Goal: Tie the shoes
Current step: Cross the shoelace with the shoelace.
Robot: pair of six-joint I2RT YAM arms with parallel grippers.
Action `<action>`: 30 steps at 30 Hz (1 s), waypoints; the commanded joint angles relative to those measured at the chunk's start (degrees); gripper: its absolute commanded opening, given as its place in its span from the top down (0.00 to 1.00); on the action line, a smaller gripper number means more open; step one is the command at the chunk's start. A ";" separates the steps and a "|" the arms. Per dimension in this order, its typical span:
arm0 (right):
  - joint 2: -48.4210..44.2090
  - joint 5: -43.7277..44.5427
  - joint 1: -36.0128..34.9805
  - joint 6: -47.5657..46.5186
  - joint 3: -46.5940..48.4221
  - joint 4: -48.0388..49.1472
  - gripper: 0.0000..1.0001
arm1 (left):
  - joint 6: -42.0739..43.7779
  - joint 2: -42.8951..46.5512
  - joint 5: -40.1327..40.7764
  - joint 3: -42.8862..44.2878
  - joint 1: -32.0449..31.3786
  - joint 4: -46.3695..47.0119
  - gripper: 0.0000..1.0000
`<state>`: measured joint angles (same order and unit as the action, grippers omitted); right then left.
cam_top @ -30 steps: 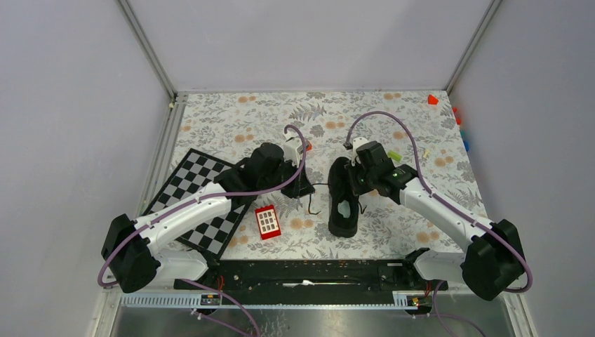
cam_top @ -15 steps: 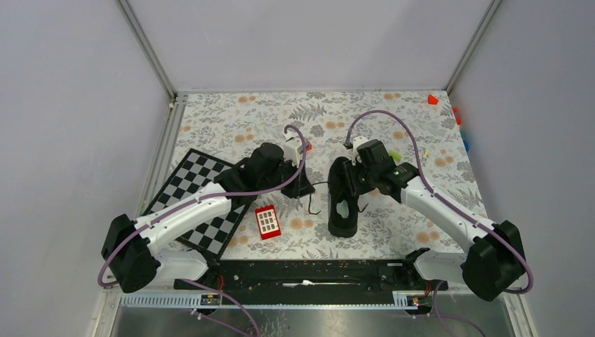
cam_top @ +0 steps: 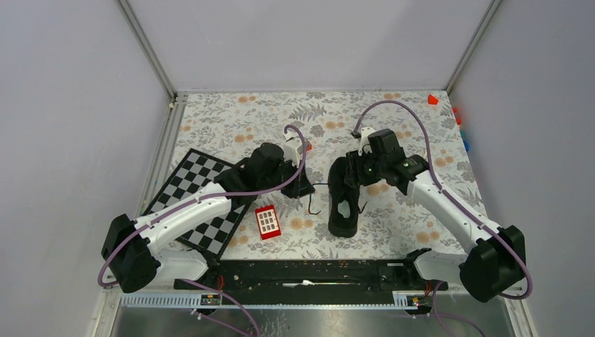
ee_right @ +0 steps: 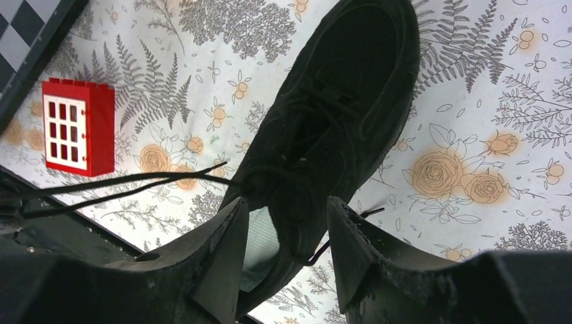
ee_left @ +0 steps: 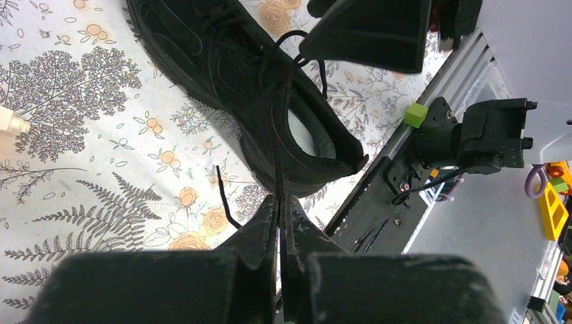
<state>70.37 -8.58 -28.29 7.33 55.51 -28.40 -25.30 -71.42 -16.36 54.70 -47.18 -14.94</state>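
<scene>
1. A black sneaker (cam_top: 339, 198) lies on the floral bench (cam_top: 231, 119) between the two arms. Its toe points toward the far wall, and its heel and pale insole face the arm bases.
2. The left fingers (ee_left: 280, 210) are pressed together on a thin black lace (ee_left: 282, 135). The lace runs in a straight line from the eyelets to the pinch and looks to be under tension.
3. The right fingers (cam_top: 353, 173) hover above the laced middle of the sneaker, spread wide and holding nothing.
4. A second lace end (ee_right: 367, 214) lies loose on the bench at the shoe's side, just beside one right finger.
5. The step in hand appears to be gathering both strands before crossing them. To do it well, the left arm should hold its strand out firmly without dragging the shoe. The right arm should lower onto the loose end, not the shoe's upper, and close a little back from the tip.
6. Black lace against a black shoe is hard to pick out, so a missed or partial grasp seems likely.
7. A red windowed block (cam_top: 267, 222) and a chessboard (cam_top: 193, 203) sit near the left arm and could snag a sweeping strand.
</scene>
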 commanded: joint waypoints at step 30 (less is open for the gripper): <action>0.33 -12.11 5.70 3.96 -2.33 3.69 1.00 | 0.95 0.89 -0.07 -0.03 -0.02 2.34 1.00</action>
<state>74.17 -19.00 -22.74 11.03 54.08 -25.47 -25.30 -71.42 -16.27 54.70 -47.18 -14.94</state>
